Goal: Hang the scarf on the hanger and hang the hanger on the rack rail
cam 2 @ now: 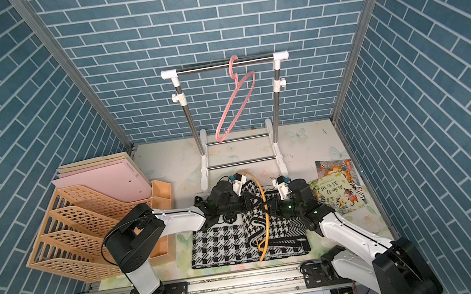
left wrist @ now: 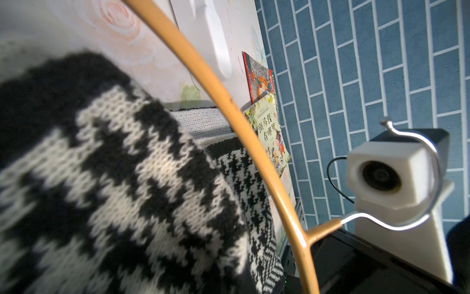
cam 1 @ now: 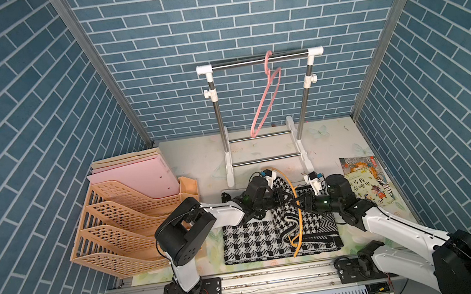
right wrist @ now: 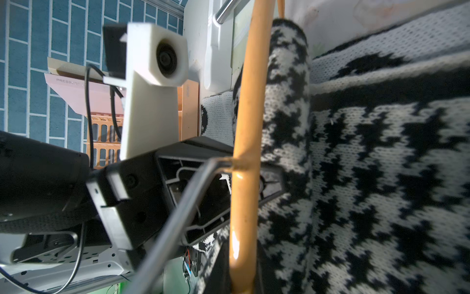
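Scarf (cam 1: 255, 237) lies on the near surface (cam 1: 192, 159), orange hanger (right wrist: 250, 101) running near-to-far across it; left pincer (cam 1: 280, 198), pressed together on a raised fold, sits just left of the rod, right pincer (cam 1: 299, 202) seemingly clamped on it

One orange hanger (left wrist: 229, 101), one pink hanger (cam 1: 265, 63), one scarf (cam 1: 249, 238), one rack (cam 1: 235, 63), two books (cam 1: 357, 164) (cam 1: 366, 189), one file organiser (cam 1: 115, 231)

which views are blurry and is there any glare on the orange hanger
Left wrist view: the near scarf fold is soft, the book behind sharp; right wrist view: a bright glare streak on the orange hanger, knit blurred at the edge; both top views: evenly lit, sharp.
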`<state>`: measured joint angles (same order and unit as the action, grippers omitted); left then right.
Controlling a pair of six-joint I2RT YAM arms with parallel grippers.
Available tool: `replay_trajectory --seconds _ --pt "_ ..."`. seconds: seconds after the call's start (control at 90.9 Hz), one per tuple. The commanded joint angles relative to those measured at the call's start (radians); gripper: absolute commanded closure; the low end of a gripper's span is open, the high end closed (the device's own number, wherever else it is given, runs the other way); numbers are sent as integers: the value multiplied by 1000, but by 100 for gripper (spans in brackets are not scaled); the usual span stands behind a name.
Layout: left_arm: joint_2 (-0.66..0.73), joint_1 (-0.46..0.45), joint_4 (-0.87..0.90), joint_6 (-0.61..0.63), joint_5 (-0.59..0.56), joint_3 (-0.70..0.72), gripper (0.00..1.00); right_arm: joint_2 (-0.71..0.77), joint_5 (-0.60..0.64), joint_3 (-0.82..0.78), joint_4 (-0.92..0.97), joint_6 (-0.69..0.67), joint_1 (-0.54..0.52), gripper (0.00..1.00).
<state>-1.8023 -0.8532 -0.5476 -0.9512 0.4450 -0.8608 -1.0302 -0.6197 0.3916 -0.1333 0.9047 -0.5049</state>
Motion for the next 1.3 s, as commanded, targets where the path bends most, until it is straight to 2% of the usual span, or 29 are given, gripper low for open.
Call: replay_trajectory --seconds 0.0,0.33,0.528,0.561,0.715,0.825,0.88,0.946,1.056,1.232,1.287 --pt "-8 -13 45 53 -35 -41 100 34 -17 -17 69 34 -9 100" --pt "-50 -45 83 89 -39 -111 100 106 -84 -14 118 73 -13 100" --pt "-69 -73 77 104 -14 -129 100 160 -74 -20 180 63 -12 100" --pt "-71 -77 66 103 -5 -124 93 164 -68 -27 181 63 -11 100" --pt "-43 -93 49 102 20 -112 40 173 -45 -48 175 61 -13 100" --pt "15 -94 91 118 23 -101 15 166 -15 -37 202 30 -12 100" --pt "58 -93 133 138 5 -90 6 159 -7 -27 219 13 -12 100" --pt "102 -91 186 155 -11 -79 1 157 10 -16 238 -2 -13 100" --pt "152 -90 226 169 -3 -69 0 154 18 -9 251 -13 -10 100" --pt "177 -90 262 174 2 -89 1 162 24 -5 264 -16 -11 100" --pt "204 -90 257 170 2 -86 5 163 26 -2 266 -19 -11 100"
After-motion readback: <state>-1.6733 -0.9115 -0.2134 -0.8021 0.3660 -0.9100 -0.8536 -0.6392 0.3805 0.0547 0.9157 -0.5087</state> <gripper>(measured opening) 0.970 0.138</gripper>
